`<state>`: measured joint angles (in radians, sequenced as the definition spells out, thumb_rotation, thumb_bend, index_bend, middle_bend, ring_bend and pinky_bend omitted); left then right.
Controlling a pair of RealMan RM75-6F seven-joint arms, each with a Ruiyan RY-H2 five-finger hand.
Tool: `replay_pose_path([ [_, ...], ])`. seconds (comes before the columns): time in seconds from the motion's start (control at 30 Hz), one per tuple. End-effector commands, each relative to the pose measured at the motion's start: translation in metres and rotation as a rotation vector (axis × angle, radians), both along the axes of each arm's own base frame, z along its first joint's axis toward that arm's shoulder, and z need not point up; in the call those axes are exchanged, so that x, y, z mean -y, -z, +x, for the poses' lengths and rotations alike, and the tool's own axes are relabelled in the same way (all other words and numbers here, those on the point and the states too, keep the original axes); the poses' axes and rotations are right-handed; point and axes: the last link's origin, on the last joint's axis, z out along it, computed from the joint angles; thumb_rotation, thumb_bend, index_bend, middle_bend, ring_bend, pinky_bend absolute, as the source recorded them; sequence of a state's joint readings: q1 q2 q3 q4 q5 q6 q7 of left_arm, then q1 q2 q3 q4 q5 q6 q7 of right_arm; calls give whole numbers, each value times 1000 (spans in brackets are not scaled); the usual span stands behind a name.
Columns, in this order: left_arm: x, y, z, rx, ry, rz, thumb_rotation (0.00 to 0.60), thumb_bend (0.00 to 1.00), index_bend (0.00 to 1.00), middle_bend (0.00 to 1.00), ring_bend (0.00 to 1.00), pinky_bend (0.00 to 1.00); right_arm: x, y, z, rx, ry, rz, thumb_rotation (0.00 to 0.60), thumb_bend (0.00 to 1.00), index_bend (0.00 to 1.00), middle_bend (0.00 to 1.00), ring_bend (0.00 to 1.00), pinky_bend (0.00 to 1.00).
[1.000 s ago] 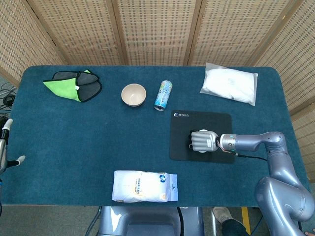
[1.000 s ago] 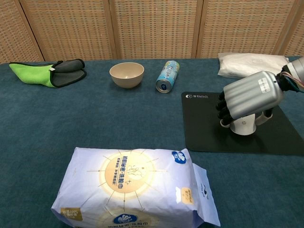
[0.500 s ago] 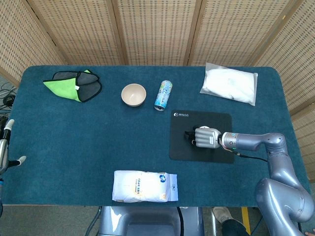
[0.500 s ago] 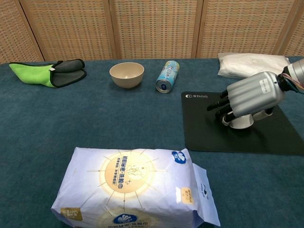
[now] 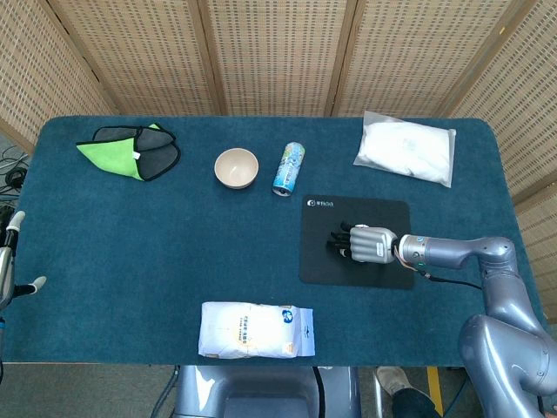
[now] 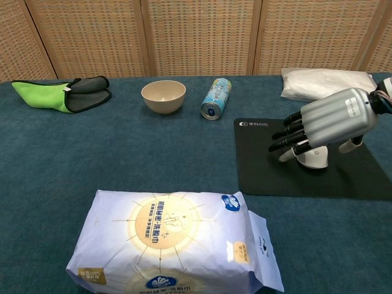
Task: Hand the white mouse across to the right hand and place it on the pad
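Note:
The white mouse point(image 6: 313, 158) lies on the black pad point(image 6: 263, 166), just under my right hand point(image 6: 331, 121). That hand hovers over it with the fingers stretched out to the left and lifted off the mouse. From the head view my right hand point(image 5: 368, 244) covers the mouse on the pad point(image 5: 348, 218). Only a sliver of my left hand point(image 5: 10, 261) shows at the far left table edge, two fingertips apart and nothing in them.
A tissue pack point(image 5: 256, 330) lies at the front edge. A beige bowl point(image 5: 237, 167) and a lying can point(image 5: 288, 169) sit behind the pad. A green and grey cloth point(image 5: 129, 151) is at the back left, a white bag point(image 5: 406, 150) at the back right.
My right hand's fingers have uncurled from the mouse and spread out. The mouse now rests on the pad by itself, and the hand has drawn slightly right.

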<state>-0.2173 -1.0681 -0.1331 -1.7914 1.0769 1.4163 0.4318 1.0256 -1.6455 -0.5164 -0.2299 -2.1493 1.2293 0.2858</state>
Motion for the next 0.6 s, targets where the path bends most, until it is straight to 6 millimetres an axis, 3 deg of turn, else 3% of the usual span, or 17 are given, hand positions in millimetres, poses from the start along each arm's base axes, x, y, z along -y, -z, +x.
replay_pose_path([
  [0.03,2,-1,1,5,8,1,600,0,0,0,0,0,-2,-10,1,32,-15,-6,600,260,38,0,0,175],
  [0.23,7,-3,6,25,37,-8,600,0,0,0,0,0,-14,-57,5,254,-10,-70,600,260,38,0,0,174],
  [0.43,12,-3,8,36,57,-21,600,0,0,0,0,0,-30,-89,-1,436,71,-166,600,260,38,0,0,174],
  [0.5,16,-1,10,42,73,-33,600,0,0,0,0,0,-44,-110,-11,535,141,-260,600,249,38,0,0,174],
  [0.6,21,-2,11,49,92,-33,600,0,0,0,0,0,-63,-120,-18,614,240,-353,600,170,12,0,0,159],
])
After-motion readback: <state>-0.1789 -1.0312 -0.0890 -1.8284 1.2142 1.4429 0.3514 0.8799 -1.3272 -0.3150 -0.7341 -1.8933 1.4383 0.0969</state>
